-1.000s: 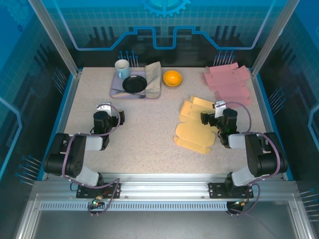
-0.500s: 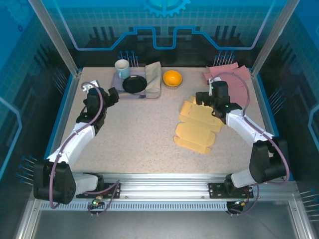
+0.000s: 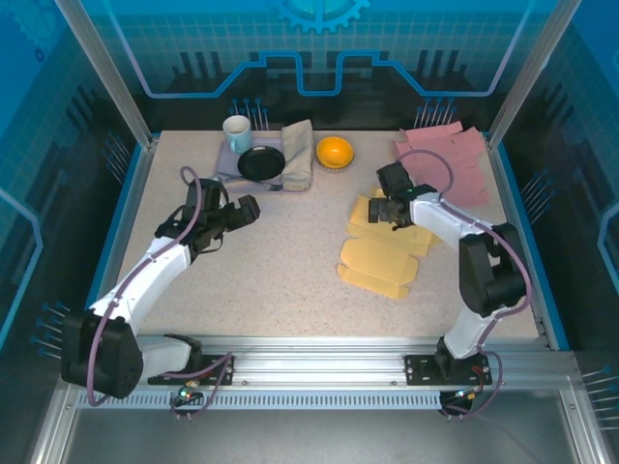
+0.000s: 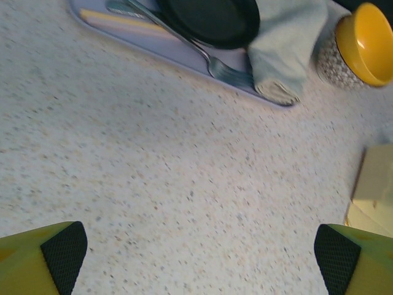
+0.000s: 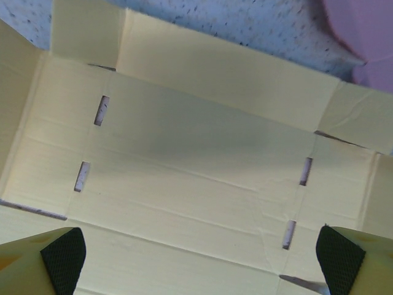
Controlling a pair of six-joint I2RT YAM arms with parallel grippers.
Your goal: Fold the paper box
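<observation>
Since the earlier frame, the left gripper (image 3: 244, 211) has been carried from beside the tray (image 3: 224, 172) toward the middle of the table (image 3: 280, 290). The right gripper (image 3: 389, 207) has been brought over the flat yellow paper box (image 5: 196, 153). A wide bare stretch of table is left between the arms. The tray, the pink sheets (image 3: 447, 159) and the yellow bowl (image 3: 335, 152) are ranged along the far edge. The box is laid unfolded, right of centre, under the right gripper. Both pairs of fingers are spread fully apart, and nothing is held.

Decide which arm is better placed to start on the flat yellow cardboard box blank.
Right arm: its open jaws hang directly over that blank; the left arm is over bare speckled table, apart.
</observation>
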